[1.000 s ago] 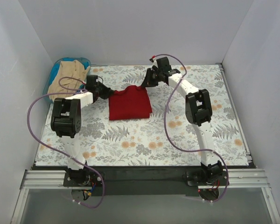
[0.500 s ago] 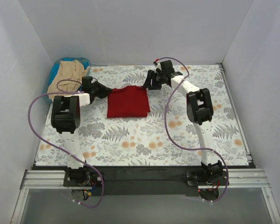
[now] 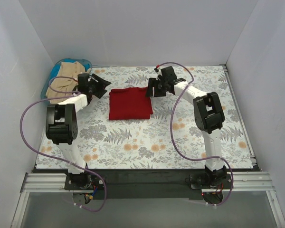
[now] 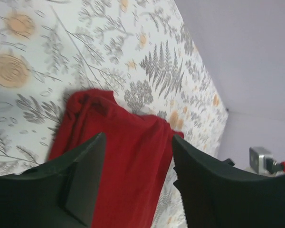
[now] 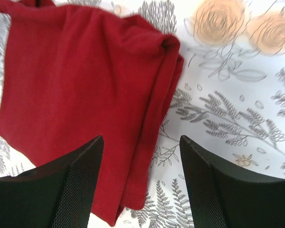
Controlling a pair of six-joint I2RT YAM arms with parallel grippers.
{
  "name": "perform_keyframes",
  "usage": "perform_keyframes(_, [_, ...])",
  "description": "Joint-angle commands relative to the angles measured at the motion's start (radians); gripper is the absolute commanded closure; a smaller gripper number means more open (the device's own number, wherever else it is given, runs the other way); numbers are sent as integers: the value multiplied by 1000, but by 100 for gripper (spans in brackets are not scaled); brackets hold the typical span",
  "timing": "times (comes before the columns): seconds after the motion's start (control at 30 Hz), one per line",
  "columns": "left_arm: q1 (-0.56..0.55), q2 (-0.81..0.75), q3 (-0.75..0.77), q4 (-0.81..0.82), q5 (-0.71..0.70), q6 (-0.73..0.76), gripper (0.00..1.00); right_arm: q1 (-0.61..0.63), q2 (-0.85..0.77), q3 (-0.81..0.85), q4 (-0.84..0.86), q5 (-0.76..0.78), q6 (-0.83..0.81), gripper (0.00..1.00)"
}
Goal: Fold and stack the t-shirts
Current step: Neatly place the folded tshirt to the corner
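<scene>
White-walled booth, floral bench (image 3: 147, 137): folded dark red t-shirt (image 3: 129, 103) flat. Beige t-shirt (image 3: 64, 83) in blue basket (image 3: 87, 62). Left hand (image 3: 102, 86) and right hand (image 3: 151, 88) spread, empty, flanking red shirt.

Counter (image 3: 147, 142), white surface with grey fern and orange flower print. On it: one folded dark red cloth t-shirt (image 3: 129, 103), lying flat, centre-rear; one blue plastic basket (image 3: 87, 63), far-left corner.
</scene>
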Motion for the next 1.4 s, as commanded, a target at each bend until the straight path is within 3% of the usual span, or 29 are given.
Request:
perform_keyframes(0.0, [-105, -88, 7, -133, -122, 76, 46, 9, -19, -24, 23, 26, -16, 27])
perform_keyframes(0.07, [-140, -86, 2, -175, -159, 80, 56, 13, -10, -12, 22, 32, -11, 27])
perform_keyframes(0.13, [-192, -79, 8, -230, -210, 95, 74, 13, 2, -1, 22, 31, -9, 27])
perform_keyframes(0.23, [-264, -60, 4, -253, -262, 132, 86, 15, 30, 20, 18, 11, -8, 27])
perform_keyframes(0.37, [-309, -11, 11, -281, -274, 150, 92, 32, 76, 63, -15, -11, -14, 27])
perform_keyframes(0.73, [-355, 128, 99, -445, -376, 167, 97, 119, 137, 68, -26, 11, 21, 28])
perform_keyframes(0.9, [-356, 119, 110, -453, -360, 169, 97, 111, 101, -4, -32, 64, 99, 52])
perform_keyframes(1.03, [-356, 101, 125, -462, -353, 175, 97, 111, 79, -20, -55, 124, 130, 98])
perform_keyframes(1.17, [-358, 41, 154, -463, -327, 178, 96, 105, 62, -27, -101, 189, 150, 99])
perform_keyframes(1.37, [-356, -65, 251, -509, -304, 198, 94, 18, -11, -165, -83, 107, 343, 99])
